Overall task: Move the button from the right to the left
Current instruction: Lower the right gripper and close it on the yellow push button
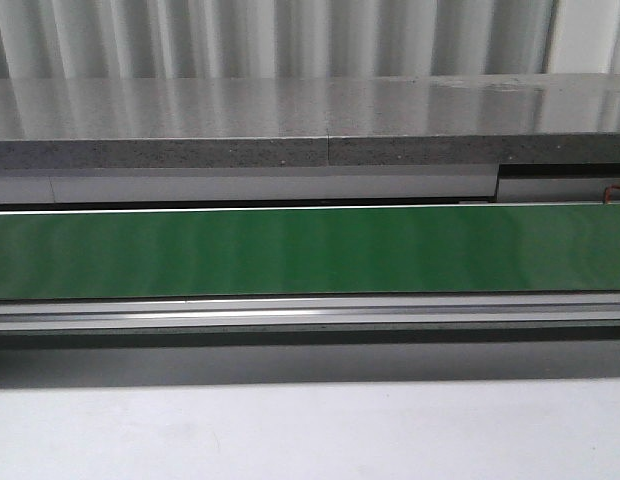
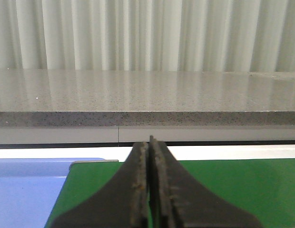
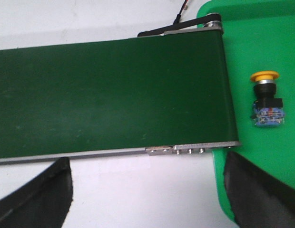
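The button [image 3: 266, 99], with a yellow-orange cap, black body and blue-and-clear block, lies on its side on a bright green tray [image 3: 261, 42] beside the end of the dark green conveyor belt [image 3: 109, 95]. It shows only in the right wrist view. My right gripper [image 3: 147, 190] is open and empty, high above the white table, with one finger [image 3: 266, 194] over the tray's near edge. My left gripper [image 2: 150, 147] is shut and empty above the belt [image 2: 233, 185]. Neither gripper nor the button shows in the front view.
The green belt [image 1: 310, 250] runs across the front view with a metal rail [image 1: 310, 310] before it and a grey stone ledge [image 1: 310, 120] behind. A blue tray [image 2: 28, 190] sits at the belt's end in the left wrist view. White table [image 3: 138, 190] lies before the belt.
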